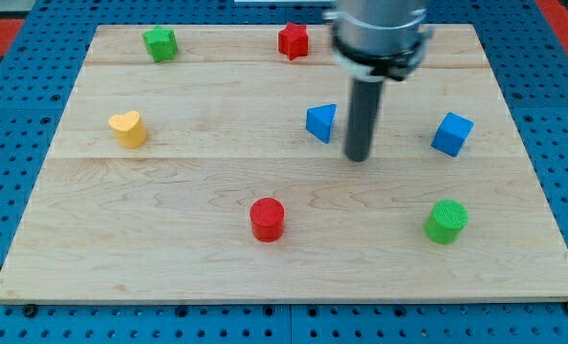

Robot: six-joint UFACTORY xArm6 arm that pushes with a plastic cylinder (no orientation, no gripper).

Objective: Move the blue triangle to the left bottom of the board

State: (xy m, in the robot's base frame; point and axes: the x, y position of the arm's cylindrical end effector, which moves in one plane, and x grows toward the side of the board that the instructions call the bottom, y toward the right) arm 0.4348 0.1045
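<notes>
The blue triangle [321, 122] sits near the middle of the board [169, 258]. My tip [358, 158] stands just beside it, at about 4 o'clock from it, with a small gap. I have no claw, only a rod, so nothing is held. I think the push has not started yet. The corner to reach lies at 8 o'clock, so my tip should get round to 2 o'clock of the triangle first. The red round block [267, 219] stands clear of that path. The top of my arm is cut off and blurry.
</notes>
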